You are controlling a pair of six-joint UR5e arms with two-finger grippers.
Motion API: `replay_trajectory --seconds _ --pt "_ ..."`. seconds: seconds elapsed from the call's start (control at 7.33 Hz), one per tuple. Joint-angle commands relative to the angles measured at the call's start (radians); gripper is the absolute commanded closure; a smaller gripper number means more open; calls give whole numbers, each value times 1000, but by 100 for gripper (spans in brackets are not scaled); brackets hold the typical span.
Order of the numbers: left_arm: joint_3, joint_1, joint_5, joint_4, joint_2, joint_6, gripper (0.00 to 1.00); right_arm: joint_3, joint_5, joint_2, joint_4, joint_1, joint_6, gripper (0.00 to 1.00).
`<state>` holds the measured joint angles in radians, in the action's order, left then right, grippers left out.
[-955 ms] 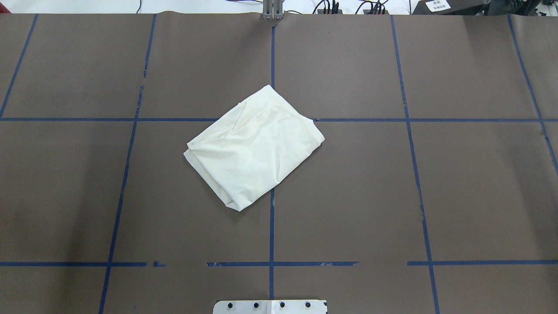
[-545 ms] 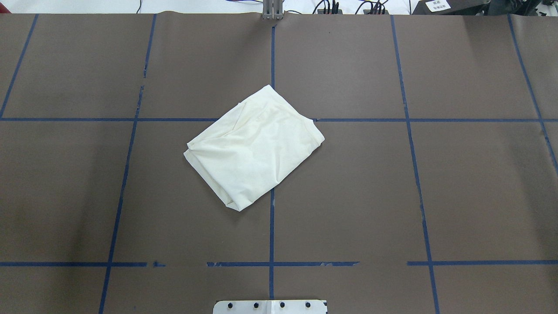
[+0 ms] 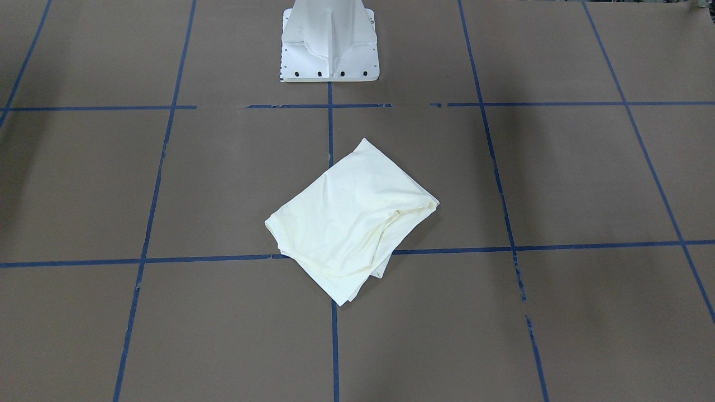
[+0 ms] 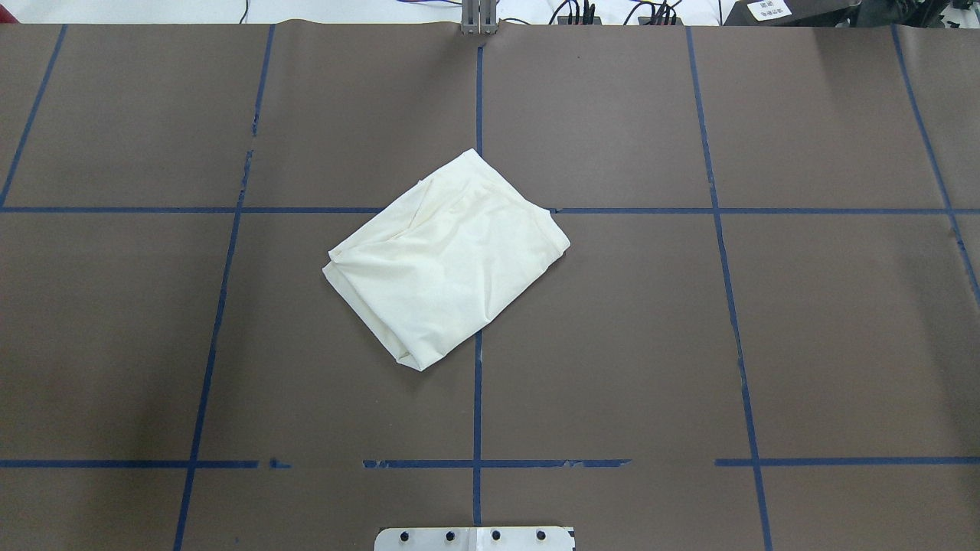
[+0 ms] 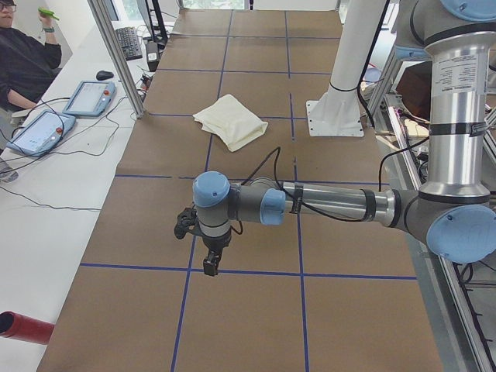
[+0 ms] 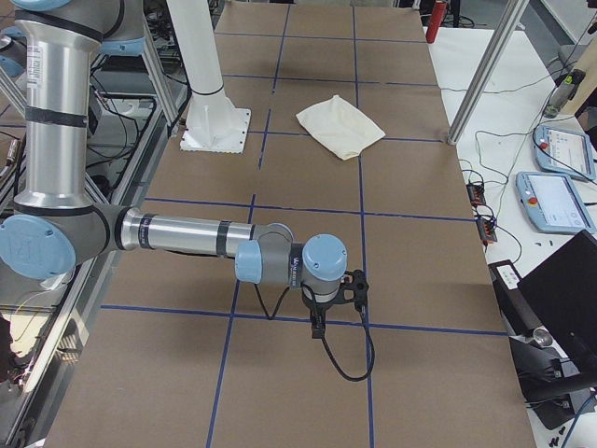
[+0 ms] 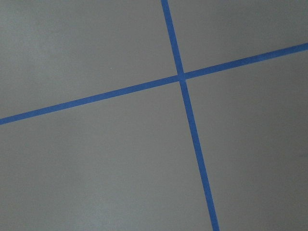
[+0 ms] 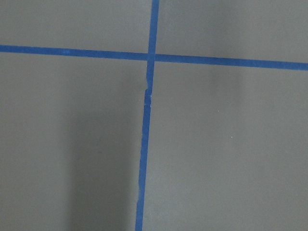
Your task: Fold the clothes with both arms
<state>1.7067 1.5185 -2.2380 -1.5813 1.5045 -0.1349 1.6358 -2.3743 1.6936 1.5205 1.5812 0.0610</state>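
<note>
The shirt (image 4: 448, 256), folded askew in the middle of the table (image 4: 804, 344), looks soft, light and limp, best pinched at its layered corners, while the left gripper (image 5: 211, 263) and right gripper (image 6: 318, 327) hang well away, their opening impossible to tell.

brown table (image 4: 842, 344), blue tape grid (image 4: 476, 413), white desk (image 5: 46, 232)

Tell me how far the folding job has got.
Done: the shirt lies folded into a compact, layered rectangle in the middle of the table, plain side up. In hand: nothing; the left gripper and right gripper hang over bare table, far from it. Left: probably nothing, perhaps neatening its uneven layered edge.
</note>
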Motion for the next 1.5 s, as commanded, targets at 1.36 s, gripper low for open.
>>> replay_trajectory --seconds 1.36 --pt "4 0 -51 -5 3 193 0 90 -6 -9 -5 6 -190 0"
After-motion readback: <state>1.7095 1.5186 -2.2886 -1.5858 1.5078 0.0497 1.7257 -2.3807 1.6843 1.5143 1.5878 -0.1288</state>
